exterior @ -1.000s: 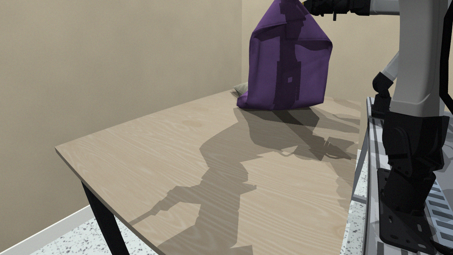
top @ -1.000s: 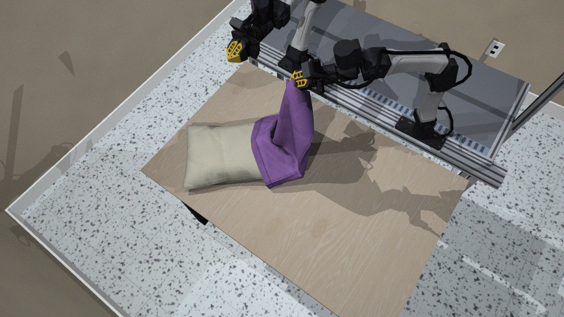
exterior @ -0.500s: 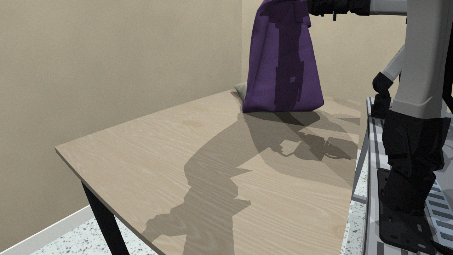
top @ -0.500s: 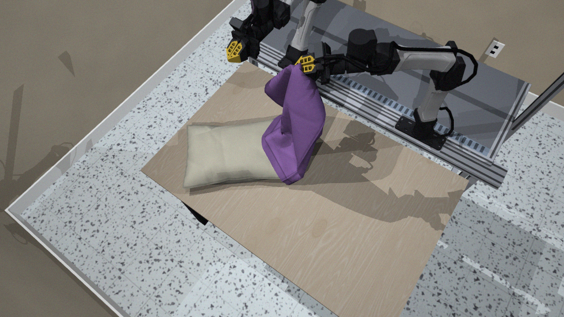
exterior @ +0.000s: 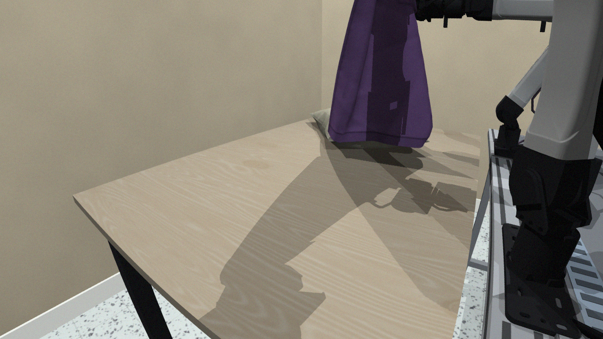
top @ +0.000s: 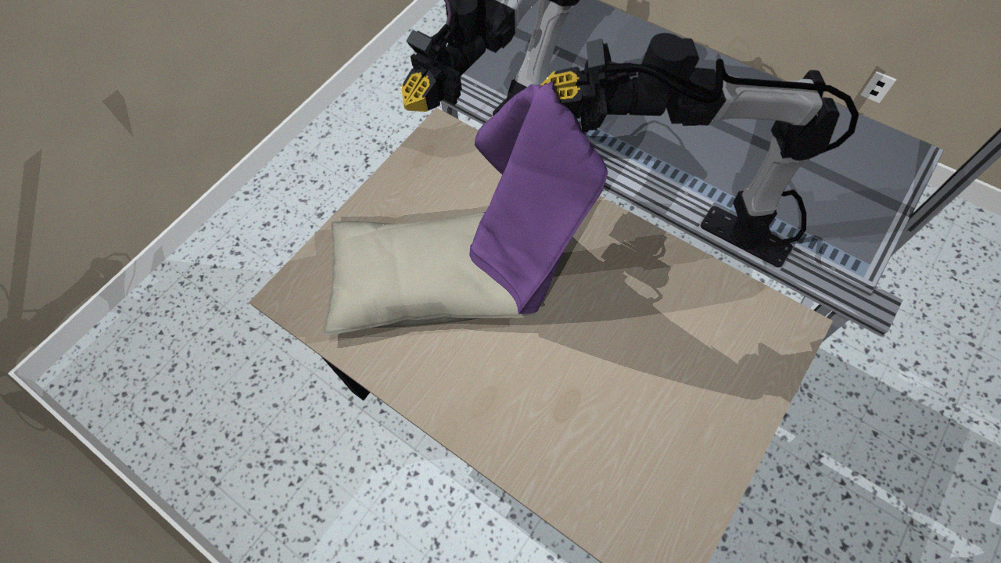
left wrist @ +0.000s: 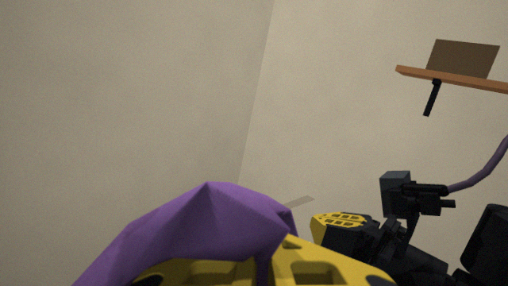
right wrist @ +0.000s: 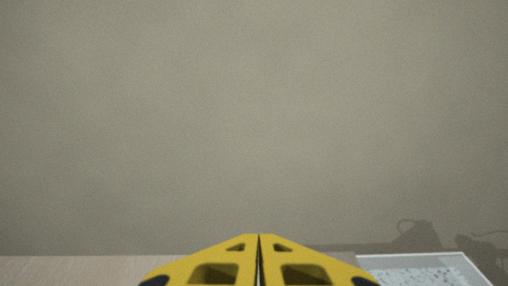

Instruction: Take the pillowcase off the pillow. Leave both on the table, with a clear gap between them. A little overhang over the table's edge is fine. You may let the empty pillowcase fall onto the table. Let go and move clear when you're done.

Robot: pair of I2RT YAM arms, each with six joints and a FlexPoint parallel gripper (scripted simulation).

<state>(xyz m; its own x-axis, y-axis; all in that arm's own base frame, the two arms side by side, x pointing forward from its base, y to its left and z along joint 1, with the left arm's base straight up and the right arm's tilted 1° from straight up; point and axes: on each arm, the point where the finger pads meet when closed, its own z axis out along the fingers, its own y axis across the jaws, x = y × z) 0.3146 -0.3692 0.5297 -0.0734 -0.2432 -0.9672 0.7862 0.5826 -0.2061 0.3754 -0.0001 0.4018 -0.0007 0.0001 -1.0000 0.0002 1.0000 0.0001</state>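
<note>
Left gripper [top: 557, 84] [left wrist: 263, 264] pinching soft purple pillowcase [top: 535, 188] [exterior: 381, 80] [left wrist: 206, 226], draped upper center in top view — plump rectangular cream pillow [top: 413, 273] [exterior: 321, 118] center-left on wood-grain table [top: 489, 406] [exterior: 189, 202]. Right gripper [top: 413, 91] [right wrist: 259, 238] upper left — fingers pressed together.

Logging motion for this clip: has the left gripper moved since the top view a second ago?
Yes. In the top view, the left gripper has shifted away from the pillow, toward the wall outlet.
</note>
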